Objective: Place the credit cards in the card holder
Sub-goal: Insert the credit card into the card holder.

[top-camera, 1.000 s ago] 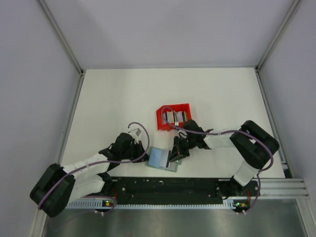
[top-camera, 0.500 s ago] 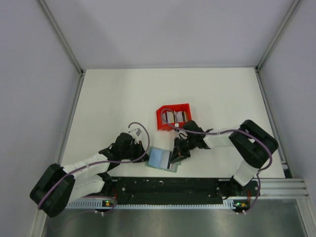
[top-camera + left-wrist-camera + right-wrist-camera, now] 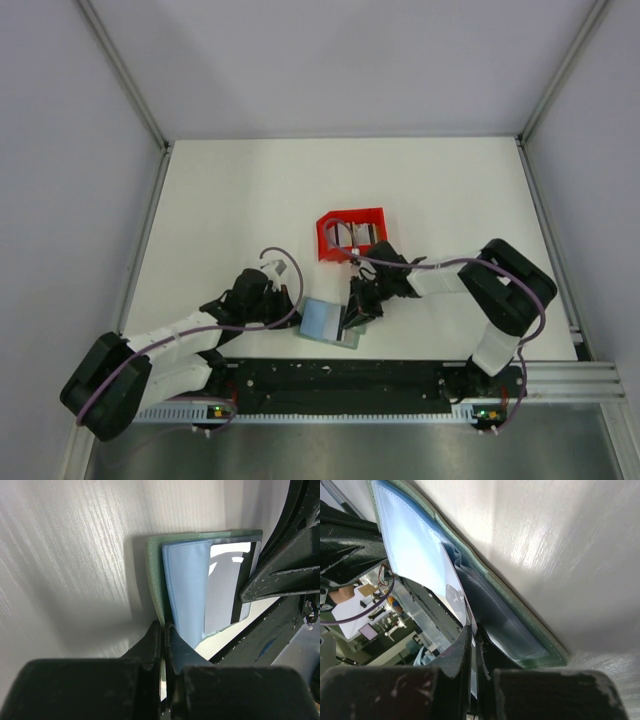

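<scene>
Open grey-green fabric card holder with light blue lining unmoved, near centre. Left gripper stays clamped on its left edge. Right gripper stays clamped on the whitish card; its elbow has shifted slightly left.

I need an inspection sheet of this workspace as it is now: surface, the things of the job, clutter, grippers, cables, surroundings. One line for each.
Surface: white table, faint grain.
Job's things: card holder lies open near the arm bases, with the light blue inside up; a shiny card with a dark stripe is partly in it; more cards stand in the red bin.
Clutter: nothing seen.
Grippers: left gripper shut on the holder's green edge; right gripper shut on the card.
Cables: purple cables run along both arms; none lies on the holder.
Surroundings: grey walls, metal frame posts.
</scene>
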{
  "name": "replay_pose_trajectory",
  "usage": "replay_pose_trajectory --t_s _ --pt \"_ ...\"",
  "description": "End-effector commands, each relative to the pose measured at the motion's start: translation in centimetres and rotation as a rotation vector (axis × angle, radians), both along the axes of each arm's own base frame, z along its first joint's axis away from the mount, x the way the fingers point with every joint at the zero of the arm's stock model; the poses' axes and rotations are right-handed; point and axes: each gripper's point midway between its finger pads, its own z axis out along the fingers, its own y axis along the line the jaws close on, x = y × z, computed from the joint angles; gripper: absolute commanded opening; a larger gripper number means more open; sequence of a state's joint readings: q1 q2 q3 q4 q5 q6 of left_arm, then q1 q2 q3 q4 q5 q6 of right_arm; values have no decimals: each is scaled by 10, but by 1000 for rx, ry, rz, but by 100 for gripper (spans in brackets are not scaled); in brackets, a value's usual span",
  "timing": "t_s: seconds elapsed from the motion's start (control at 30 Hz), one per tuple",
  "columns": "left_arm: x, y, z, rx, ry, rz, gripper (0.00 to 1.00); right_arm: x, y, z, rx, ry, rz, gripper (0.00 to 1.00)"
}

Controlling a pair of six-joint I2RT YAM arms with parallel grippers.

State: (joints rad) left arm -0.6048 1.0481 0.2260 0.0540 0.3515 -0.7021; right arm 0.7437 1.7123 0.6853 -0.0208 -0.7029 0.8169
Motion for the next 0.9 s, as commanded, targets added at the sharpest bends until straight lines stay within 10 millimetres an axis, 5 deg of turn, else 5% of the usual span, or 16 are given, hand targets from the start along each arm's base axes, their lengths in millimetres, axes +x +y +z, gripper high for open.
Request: replay_pose_trajectory --t_s 0.0,0.33,0.7,0.87 --pt "7 -14 23 -71 -94 -50 0 20 0 -19 -110 -63 -69 0" --pt "3 -17 26 -93 -106 -67 0 20 1 -26 -177 -96 -85 0" --pt "3 -14 19 -86 -77 -7 0 16 28 -20 -177 -133 -53 0" --pt "5 -11 16 -72 -74 13 0 17 36 -9 -132 -143 -29 9"
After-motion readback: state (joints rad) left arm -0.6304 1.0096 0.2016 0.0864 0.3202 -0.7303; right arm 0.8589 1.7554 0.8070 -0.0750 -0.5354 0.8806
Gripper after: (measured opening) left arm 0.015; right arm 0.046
